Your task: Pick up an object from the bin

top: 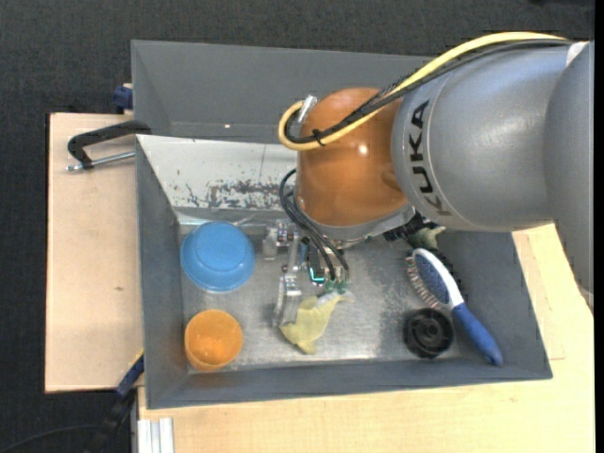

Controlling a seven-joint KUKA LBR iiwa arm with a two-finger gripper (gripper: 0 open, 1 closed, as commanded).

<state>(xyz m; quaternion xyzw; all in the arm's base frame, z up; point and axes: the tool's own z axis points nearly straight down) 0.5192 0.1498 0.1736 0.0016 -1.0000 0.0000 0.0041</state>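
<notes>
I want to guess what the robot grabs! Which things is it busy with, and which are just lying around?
Busy with (my guess): gripper, down in the grey bin; pale yellow crumpled thing beside it, front middle.
Lying around: blue cup and orange cup on the left; blue-handled brush and black round thing on the right.

The bin [159, 253] is made of dull grey metal, scratched on its back wall. Smooth plastic is seen in the blue bowl [218, 256], the orange cup [213, 338] and the glossy brush [453, 305]. The pale yellow piece [310, 326] looks soft and crumpled. The orange cover [344, 163] is shiny.
</notes>
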